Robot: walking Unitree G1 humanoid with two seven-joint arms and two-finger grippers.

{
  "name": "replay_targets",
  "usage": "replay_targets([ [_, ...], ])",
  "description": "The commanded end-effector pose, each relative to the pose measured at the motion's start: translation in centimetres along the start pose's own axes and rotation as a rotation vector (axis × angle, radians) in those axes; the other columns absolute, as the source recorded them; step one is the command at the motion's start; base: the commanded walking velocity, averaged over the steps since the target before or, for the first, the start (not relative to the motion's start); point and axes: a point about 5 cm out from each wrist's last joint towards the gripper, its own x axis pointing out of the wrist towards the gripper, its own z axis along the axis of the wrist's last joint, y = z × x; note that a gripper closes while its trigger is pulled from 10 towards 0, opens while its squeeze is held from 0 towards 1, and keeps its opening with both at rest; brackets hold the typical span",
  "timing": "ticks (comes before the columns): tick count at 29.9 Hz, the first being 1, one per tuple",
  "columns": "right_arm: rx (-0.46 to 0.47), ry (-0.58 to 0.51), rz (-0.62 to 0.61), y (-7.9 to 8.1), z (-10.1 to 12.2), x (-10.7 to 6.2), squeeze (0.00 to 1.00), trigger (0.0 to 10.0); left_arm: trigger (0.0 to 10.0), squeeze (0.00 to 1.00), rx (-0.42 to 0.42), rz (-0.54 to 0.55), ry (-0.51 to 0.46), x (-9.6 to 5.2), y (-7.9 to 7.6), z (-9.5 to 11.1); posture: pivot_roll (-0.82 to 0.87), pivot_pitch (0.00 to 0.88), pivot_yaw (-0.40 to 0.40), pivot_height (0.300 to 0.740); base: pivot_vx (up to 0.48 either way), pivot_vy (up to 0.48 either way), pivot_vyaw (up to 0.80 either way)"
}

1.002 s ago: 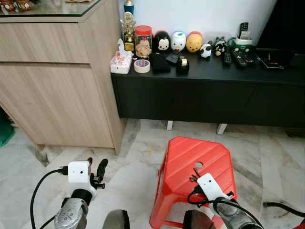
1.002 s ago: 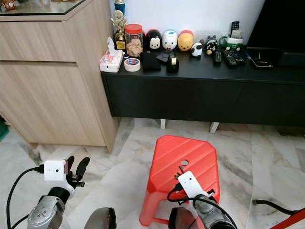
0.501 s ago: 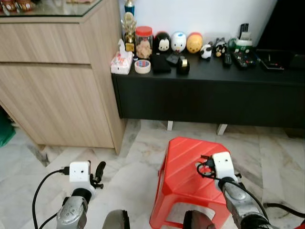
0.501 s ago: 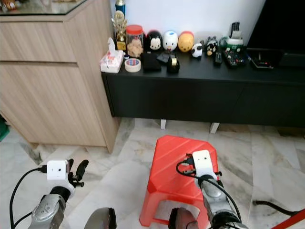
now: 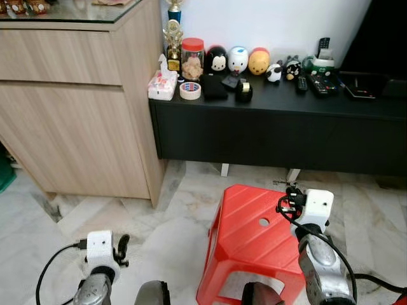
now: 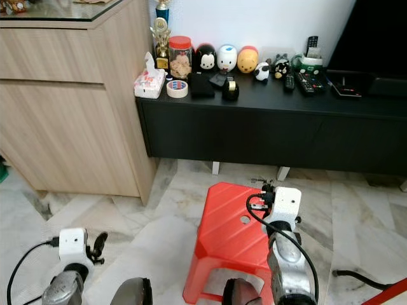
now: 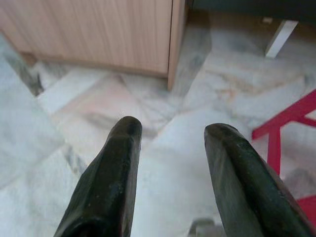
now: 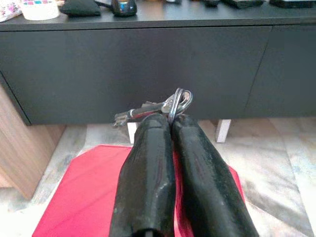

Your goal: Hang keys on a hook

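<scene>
The right pincer (image 8: 170,123) is closed tight on the keys (image 8: 153,109), gripping the ring at the fingertips; the key blades project sideways from the ring. The pincer is raised above the far edge of the red stool (image 5: 254,238), facing the black bench (image 6: 267,108). The left pincer (image 7: 170,133) is spread wide and empty, held low beside the stool over the marble floor (image 5: 178,222).

Procedure for the step in hand, judged from the task:
- Maintain full closing force on the ring; the grip is at the tips only, so the keys may swing or slip.
- Carry slowly, keeping the ring opening exposed beyond the fingers.
- Clear the stool before advancing.

Limits of observation:
- No hook can be made out near the stool, on the bench or on the wooden cabinet (image 5: 76,114).
- The number of keys cannot be determined.
- In the head views the keys appear only as a small dark shape at the pincer tip.
</scene>
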Motion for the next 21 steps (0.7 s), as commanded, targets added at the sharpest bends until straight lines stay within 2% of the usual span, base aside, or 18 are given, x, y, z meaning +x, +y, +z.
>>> replay_targets([
  [1,0.106,-0.037,-0.016,0.4,1.5,-0.1,0.0,10.0,10.0,0.0,0.024,0.006,0.069,-0.3,0.1,-1.3,0.03,0.0,-0.046,0.611,0.0,0.0,0.0],
  [2,0.215,-0.047,0.039,1.4,2.4,-0.2,0.0,10.0,10.0,0.0,0.033,-0.006,0.091,-0.4,0.1,-1.8,0.03,0.0,-0.045,0.611,0.0,0.0,0.0],
  [3,0.229,-0.05,0.062,1.6,2.7,-0.3,0.0,10.0,10.0,0.0,0.034,-0.01,0.092,-0.4,0.0,-1.9,0.03,0.0,-0.045,0.611,0.0,0.0,0.0],
  [5,0.219,0.036,0.012,0.7,2.3,0.0,0.0,10.0,10.0,0.0,0.046,-0.025,0.081,-0.4,-0.1,-1.7,0.03,0.0,-0.048,0.611,0.0,0.0,0.0],
  [8,0.103,0.153,-0.054,-0.4,0.9,0.4,0.0,10.0,10.0,0.0,0.046,-0.017,0.076,-0.2,0.1,-1.5,0.03,0.0,-0.052,0.611,0.0,0.0,0.0],
  [9,0.139,0.185,-0.058,-0.4,0.5,0.5,0.0,10.0,10.0,0.0,0.045,-0.013,0.076,-0.2,0.2,-1.5,0.03,0.0,-0.052,0.611,0.0,0.0,0.0],
  [10,0.253,0.21,-0.067,-0.1,0.2,0.5,0.0,10.0,10.0,0.0,0.045,-0.01,0.076,-0.2,0.2,-1.5,0.03,0.0,-0.05,0.611,0.0,0.0,0.0],
  [11,0.461,0.22,-0.089,0.6,0.4,0.6,0.0,10.0,10.0,0.0,0.046,-0.009,0.076,-0.2,0.1,-1.5,0.04,0.0,-0.048,0.611,0.0,0.0,0.0],
  [12,0.461,0.22,-0.089,0.6,0.4,0.6,0.0,10.0,10.0,0.0,0.046,-0.009,0.076,-0.2,0.1,-1.5,0.04,0.0,-0.048,0.611,0.0,0.0,0.0],
  [13,0.492,0.209,-0.057,1.3,1.0,0.6,0.0,10.0,10.0,0.0,0.053,-0.018,0.078,-0.2,-0.1,-1.7,0.04,0.0,-0.049,0.611,0.0,0.0,0.0],
  [14,0.414,0.209,-0.032,1.6,1.4,0.7,0.0,10.0,10.0,0.0,0.063,-0.029,0.082,-0.2,-0.3,-1.8,0.04,0.0,-0.048,0.611,0.0,0.0,0.0],
  [16,0.397,0.214,-0.029,1.7,1.5,0.7,0.0,10.0,10.0,0.0,0.065,-0.031,0.083,-0.2,-0.4,-1.8,0.04,0.0,-0.048,0.611,0.0,0.0,0.0],
  [17,0.57,0.252,-0.096,1.5,1.3,0.8,0.0,10.0,10.0,0.0,0.061,-0.029,0.088,-0.3,-0.4,-2.0,0.04,0.0,-0.052,0.611,0.0,0.0,0.0],
  [18,0.635,0.281,-0.123,1.5,1.0,0.8,0.0,10.0,10.0,0.0,0.061,-0.027,0.089,-0.3,-0.3,-2.0,0.04,0.0,-0.052,0.611,0.0,0.0,0.0],
  [20,0.686,0.312,-0.146,1.3,0.8,0.8,0.0,10.0,10.0,0.0,0.061,-0.023,0.088,-0.4,-0.2,-2.0,0.05,0.0,-0.054,0.611,0.0,0.0,0.0],
  [21,0.578,0.268,-0.116,1.2,1.4,0.9,0.0,10.0,10.0,0.0,0.062,-0.021,0.089,-0.4,-0.1,-2.1,0.05,0.0,-0.054,0.611,0.0,0.0,0.0],
])
